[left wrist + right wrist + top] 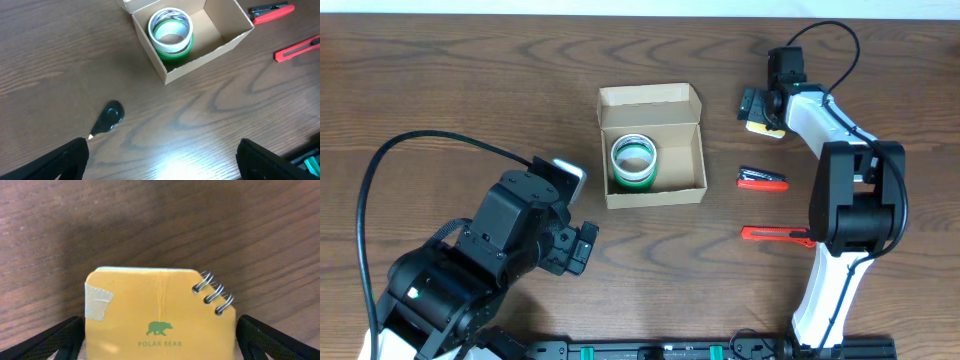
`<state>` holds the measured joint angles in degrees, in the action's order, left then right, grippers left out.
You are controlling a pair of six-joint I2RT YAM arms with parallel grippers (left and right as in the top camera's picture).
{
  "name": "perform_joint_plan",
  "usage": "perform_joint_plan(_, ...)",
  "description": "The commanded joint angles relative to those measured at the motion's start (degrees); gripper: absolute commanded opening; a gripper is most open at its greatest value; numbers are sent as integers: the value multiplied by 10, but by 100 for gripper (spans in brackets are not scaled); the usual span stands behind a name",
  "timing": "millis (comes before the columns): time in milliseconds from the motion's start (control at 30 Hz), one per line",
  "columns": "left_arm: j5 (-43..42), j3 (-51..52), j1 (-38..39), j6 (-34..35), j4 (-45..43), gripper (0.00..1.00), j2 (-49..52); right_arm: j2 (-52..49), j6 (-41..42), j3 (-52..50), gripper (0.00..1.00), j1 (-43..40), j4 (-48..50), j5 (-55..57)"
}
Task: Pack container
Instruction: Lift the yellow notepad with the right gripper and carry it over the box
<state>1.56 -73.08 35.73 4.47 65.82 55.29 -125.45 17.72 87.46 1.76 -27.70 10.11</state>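
The container, a small tan cardboard box (653,196) with its flap lid open toward the far side, sits mid-table. It also shows in the left wrist view (200,62). A green tape roll (633,160) (171,32) stands in its left half. My right gripper (765,112) (160,330) is at the far right, open, its fingers on either side of a yellow spiral notepad (767,127) (160,310) printed "POLAR BEAR", which lies on the table. My left gripper (580,246) (162,160) is open and empty, near the front left of the box.
A red-handled tool (761,180) (271,11) and a red utility knife (775,234) (297,50) lie right of the box. A small black object with a pale tip (111,117) lies on the table just ahead of my left gripper.
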Motion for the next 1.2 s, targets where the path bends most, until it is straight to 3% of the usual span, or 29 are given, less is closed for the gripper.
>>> perform_joint_plan(0, 5, 2, -2, -2, 2, 95, -3, -12, -4, 10, 99, 9, -2, 10)
perform_joint_plan(267, 5, 2, -2, -2, 2, 95, -3, -17, -4, 10, 97, 10, -2, 8)
perform_joint_plan(500, 5, 2, -2, -2, 2, 95, -3, -21, 4, 10, 73, 10, -3, 6)
perform_joint_plan(767, 5, 2, -2, -2, 2, 95, -3, -19, 5, 19, 72, 10, -11, 3)
perform_joint_plan(1167, 5, 2, -2, -2, 2, 95, -3, -12, -22, 212, 72, 14, -180, -49)
